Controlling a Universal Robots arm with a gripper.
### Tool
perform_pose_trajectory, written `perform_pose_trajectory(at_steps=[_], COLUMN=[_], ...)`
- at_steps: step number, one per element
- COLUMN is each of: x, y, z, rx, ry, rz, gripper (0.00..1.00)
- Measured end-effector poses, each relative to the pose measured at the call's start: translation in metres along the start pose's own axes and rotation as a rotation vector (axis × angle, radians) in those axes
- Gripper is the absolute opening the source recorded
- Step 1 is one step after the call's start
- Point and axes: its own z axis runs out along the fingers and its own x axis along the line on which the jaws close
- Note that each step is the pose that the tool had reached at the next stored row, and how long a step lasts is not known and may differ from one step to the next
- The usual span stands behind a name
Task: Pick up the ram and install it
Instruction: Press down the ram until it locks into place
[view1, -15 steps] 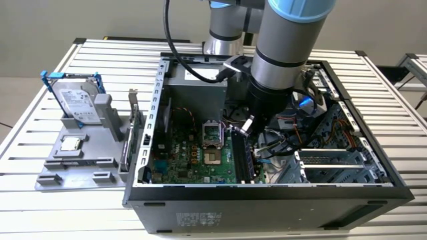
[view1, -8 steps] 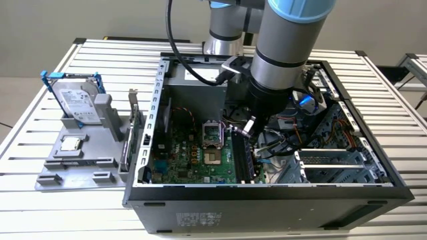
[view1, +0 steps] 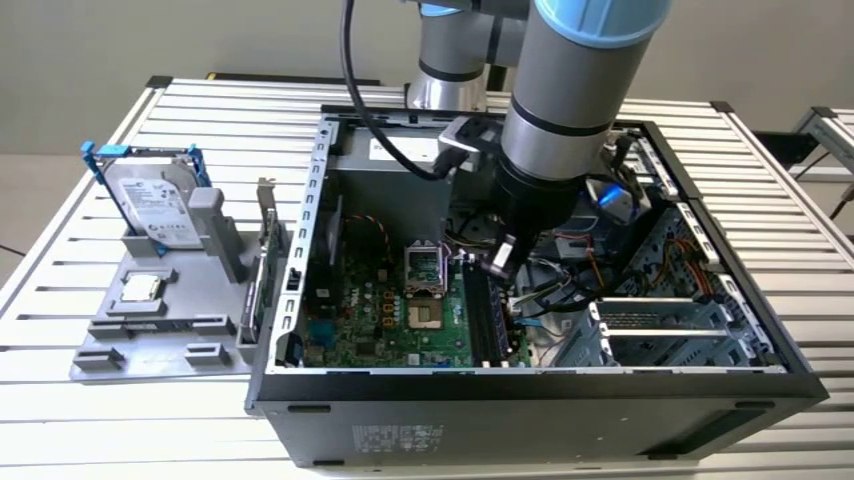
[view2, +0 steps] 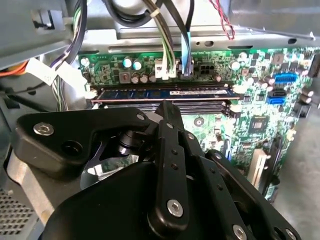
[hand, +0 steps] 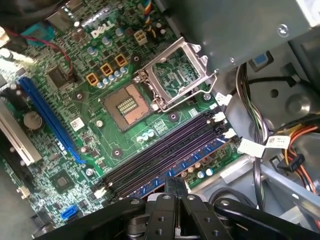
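The ram is a bluish stick standing along the outermost of the black motherboard slots, between the white end clips. In the first wrist view the ram shows as blue patches beside the dark slots. My gripper is down inside the open computer case, directly over the slots. Its black fingers are shut together, and the gripper tips sit at the middle of the stick's length. The gripper meets the ram's upper edge; I cannot tell whether they touch.
The empty processor socket with its raised metal frame lies beside the slots. Cable bundles crowd the case's far side. Outside the case, a grey stand carries a silver hard drive and a square processor chip.
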Motion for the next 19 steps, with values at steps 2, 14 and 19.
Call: perform_pose_trajectory(at_steps=[2,14,19], x=[0.0,0.0,-0.0001], y=[0.0,0.0,0.0], z=[0.0002,0.0013,0.0015], rx=[-0.0004,-0.0027,-0.0037], ry=[-0.0002,-0.003,-0.0041], rz=[-0.026,-0.202,-0.28], gripper=[0.0,0.0,0.0])
